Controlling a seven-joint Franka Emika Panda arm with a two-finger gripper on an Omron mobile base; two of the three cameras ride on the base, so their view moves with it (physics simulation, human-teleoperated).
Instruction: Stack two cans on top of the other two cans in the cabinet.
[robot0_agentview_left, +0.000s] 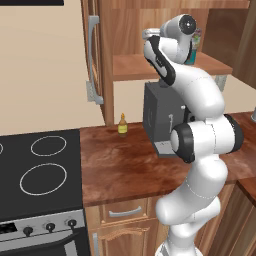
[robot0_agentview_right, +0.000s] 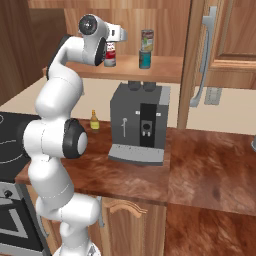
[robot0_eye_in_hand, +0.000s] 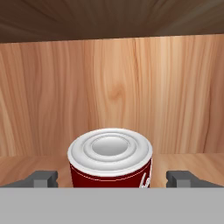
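My gripper (robot0_eye_in_hand: 112, 178) is open, its fingertips (robot0_eye_in_hand: 43, 178) standing clear on either side of the dark red can (robot0_eye_in_hand: 110, 162) with the white lid. In the right base view that dark red can (robot0_agentview_right: 110, 50) sits atop the red-over-grey can (robot0_agentview_right: 110, 62) on the cabinet shelf (robot0_agentview_right: 165, 67). To its right the green-labelled can (robot0_agentview_right: 147, 37) stands on the teal can (robot0_agentview_right: 145, 59). The left base view shows the green-labelled can (robot0_agentview_left: 198, 36) and a sliver of the teal can (robot0_agentview_left: 191, 59) behind my arm; the other stack is hidden there.
A grey coffee machine (robot0_agentview_right: 140, 122) stands on the wooden counter (robot0_agentview_right: 210, 165) under the shelf, with a small yellow bottle (robot0_agentview_right: 94, 120) to its left. The open cabinet door with its long grey handle (robot0_agentview_right: 205, 55) hangs right of the shelf. A black stove (robot0_agentview_left: 40, 170) lies left.
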